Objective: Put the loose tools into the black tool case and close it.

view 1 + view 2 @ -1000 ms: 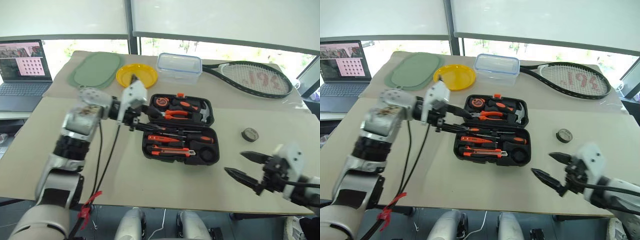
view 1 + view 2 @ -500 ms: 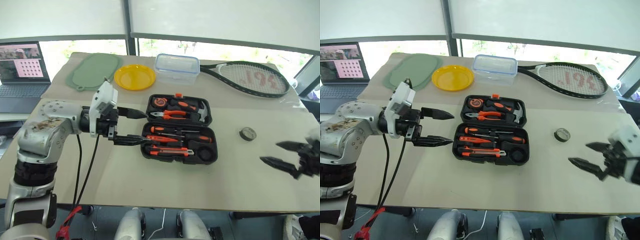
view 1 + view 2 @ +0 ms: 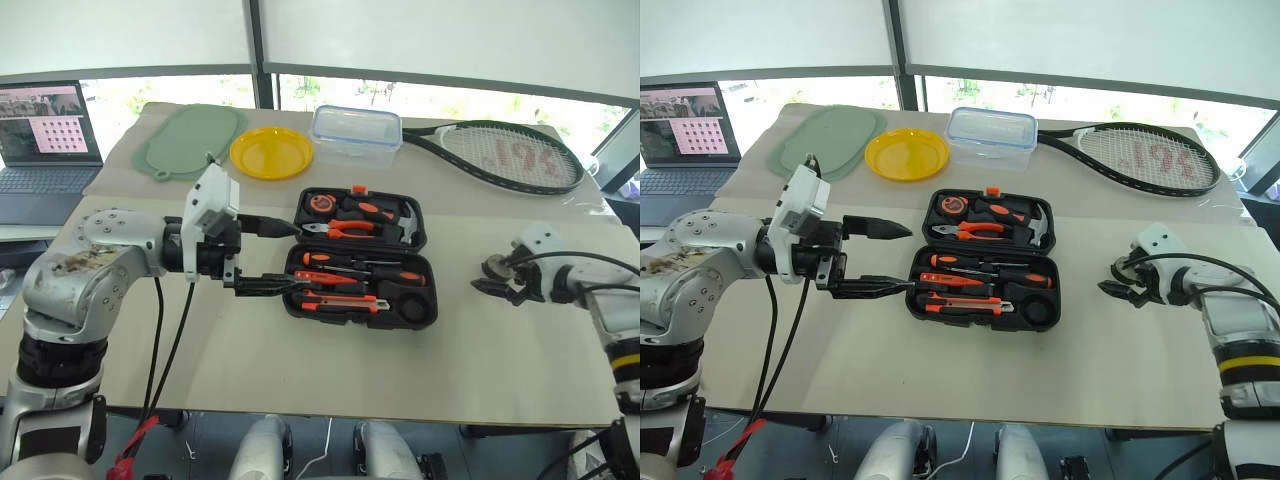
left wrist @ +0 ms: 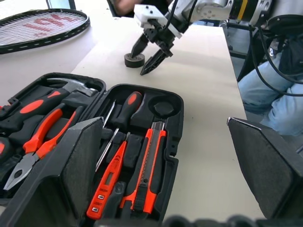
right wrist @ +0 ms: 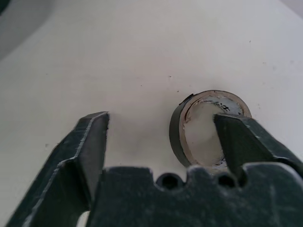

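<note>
- The small dark grey round tape roll (image 5: 209, 124) lies flat on the beige table top (image 3: 330, 360), well apart from the black plastic hinged tool case (image 3: 362, 258), on the case's right-hand side.
- Your right gripper (image 3: 497, 277) is at the roll. Its two black fingers are parted. In the right wrist view one finger (image 5: 246, 137) sits over the roll's hollow centre and the other stands clear of the outer wall, so the jaws straddle one side of the ring, not the whole roll.
- No lift is evident; the roll rests on the table. Whether the inner finger touches the wall cannot be told.
- Key relation: the roll lies just ahead of the right gripper and offset toward one finger. It has no long axis. Closing as placed would, in my judgement, pinch the ring's wall, a thin hold that may slip.
- Your left gripper (image 3: 268, 257) hangs wide open and empty at the case's left edge. It is far from the roll; the right arm is clearly the nearer.
- The case lies open, with orange-and-black tools seated in its slots and the round recess (image 4: 164, 107) at the corner nearest the roll unfilled.
- Judged remaining: carry the roll leftward to that recess, then shut the lid.
</note>
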Controlling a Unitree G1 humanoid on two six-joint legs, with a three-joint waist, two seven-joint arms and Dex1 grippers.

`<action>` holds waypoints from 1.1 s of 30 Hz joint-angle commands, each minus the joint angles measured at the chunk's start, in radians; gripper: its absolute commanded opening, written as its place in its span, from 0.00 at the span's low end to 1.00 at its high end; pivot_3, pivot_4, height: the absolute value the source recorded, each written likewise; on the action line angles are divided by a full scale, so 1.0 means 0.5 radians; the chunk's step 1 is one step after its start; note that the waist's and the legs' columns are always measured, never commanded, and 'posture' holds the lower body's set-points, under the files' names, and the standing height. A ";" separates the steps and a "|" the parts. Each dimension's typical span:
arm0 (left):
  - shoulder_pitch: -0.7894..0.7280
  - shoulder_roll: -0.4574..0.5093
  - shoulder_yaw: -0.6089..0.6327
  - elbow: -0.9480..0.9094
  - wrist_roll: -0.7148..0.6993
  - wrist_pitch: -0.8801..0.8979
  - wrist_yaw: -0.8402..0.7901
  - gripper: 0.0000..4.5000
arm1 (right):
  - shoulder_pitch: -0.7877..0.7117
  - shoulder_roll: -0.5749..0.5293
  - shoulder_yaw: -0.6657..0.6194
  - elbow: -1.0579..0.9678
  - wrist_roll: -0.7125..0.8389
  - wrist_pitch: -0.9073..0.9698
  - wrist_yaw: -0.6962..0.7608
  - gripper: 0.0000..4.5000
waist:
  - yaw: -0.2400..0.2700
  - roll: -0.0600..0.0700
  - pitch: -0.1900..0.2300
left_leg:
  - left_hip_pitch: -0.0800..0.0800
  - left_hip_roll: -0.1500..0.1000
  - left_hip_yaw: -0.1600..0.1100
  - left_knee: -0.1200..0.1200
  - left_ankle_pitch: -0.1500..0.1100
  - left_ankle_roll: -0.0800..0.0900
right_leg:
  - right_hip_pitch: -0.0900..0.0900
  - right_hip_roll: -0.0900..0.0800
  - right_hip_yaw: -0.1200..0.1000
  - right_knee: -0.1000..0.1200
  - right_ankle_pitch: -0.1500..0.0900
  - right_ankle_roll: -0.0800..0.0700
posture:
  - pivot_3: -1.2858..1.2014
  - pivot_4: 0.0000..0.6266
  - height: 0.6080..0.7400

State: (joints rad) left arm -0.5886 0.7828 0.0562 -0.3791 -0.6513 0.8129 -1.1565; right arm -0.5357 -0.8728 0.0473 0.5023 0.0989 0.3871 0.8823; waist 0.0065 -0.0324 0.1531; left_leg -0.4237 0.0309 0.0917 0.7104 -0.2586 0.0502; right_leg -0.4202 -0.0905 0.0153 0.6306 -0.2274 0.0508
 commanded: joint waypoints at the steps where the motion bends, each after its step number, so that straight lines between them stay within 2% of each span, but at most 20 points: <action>1: -0.021 0.030 0.020 -0.044 -0.039 -0.028 0.023 1.00 | -0.041 0.017 -0.020 0.088 -0.051 -0.090 -0.025 0.54 | -0.001 0.000 0.000 | 0.000 0.000 0.000 0.000 0.000 0.000 | 0.000 0.000 0.000 0.000 0.000 0.000 | 0.52 0.24 0.99; 8: -0.049 0.051 -0.011 -0.034 -0.053 -0.042 0.022 1.00 | -0.011 0.084 -0.097 0.163 -0.036 -0.159 -0.093 0.01 | -0.006 0.000 0.000 | 0.002 0.000 0.000 0.000 0.000 0.000 | 0.003 0.000 -0.001 0.000 0.000 0.000 | 0.52 0.24 0.99; 12: -0.073 0.054 -0.051 -0.007 -0.029 -0.073 0.006 1.00 | 0.087 0.097 -0.272 -0.137 0.183 -0.044 0.016 0.01 | -0.001 0.000 0.000 | 0.002 0.000 0.000 0.000 0.000 0.000 | 0.003 0.000 -0.001 0.000 0.000 0.000 | 0.52 0.24 0.99; 16: -0.074 0.068 -0.079 0.010 -0.014 -0.096 -0.005 1.00 | 0.240 0.076 -0.439 -0.779 0.563 0.310 0.186 0.01 | -0.006 0.007 0.004 | 0.000 0.002 0.000 0.000 0.000 0.000 | 0.000 0.000 0.000 0.001 0.000 0.000 | 0.52 0.24 0.99; 21: -0.053 0.090 -0.115 0.018 0.003 -0.135 -0.019 1.00 | 0.478 -0.012 -0.408 -1.540 0.874 0.640 0.307 0.01 | -0.007 0.009 0.005 | 0.000 0.004 -0.001 -0.002 0.000 0.000 | -0.001 0.001 -0.001 0.001 0.000 0.000 | 0.52 0.24 0.99; 23: -0.053 0.093 -0.131 0.040 0.021 -0.161 -0.026 1.00 | 0.532 -0.023 -0.289 -1.747 0.857 0.678 0.283 0.01 | -0.002 0.009 0.005 | 0.000 0.003 -0.001 -0.002 0.000 0.000 | 0.000 0.000 -0.001 0.001 0.000 0.000 | 0.52 0.24 0.99; 26: -0.060 0.089 -0.156 0.061 0.048 -0.191 -0.035 1.00 | 0.551 -0.020 -0.026 -1.863 0.624 0.594 0.180 0.01 | 0.002 0.008 0.005 | 0.001 0.002 -0.001 -0.002 0.000 0.000 | 0.000 -0.001 -0.001 0.001 0.000 0.000 | 0.52 0.24 0.99; 33: -0.076 0.093 -0.170 0.091 0.073 -0.228 -0.054 1.00 | 0.540 -0.040 0.093 -1.809 0.526 0.559 0.179 0.01 | 0.011 0.008 0.005 | -0.001 -0.001 0.000 -0.001 0.000 0.000 | -0.002 -0.001 -0.001 0.000 0.000 0.000 | 0.52 0.24 0.99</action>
State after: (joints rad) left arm -0.6101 0.8196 -0.0302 -0.3302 -0.6236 0.7198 -1.1768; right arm -0.2572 -0.8782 0.1063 -0.3908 0.3684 0.6815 0.9658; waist 0.0120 -0.0283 0.1558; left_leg -0.4243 0.0307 0.0917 0.7100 -0.2587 0.0502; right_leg -0.4211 -0.0907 0.0146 0.6306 -0.2272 0.0509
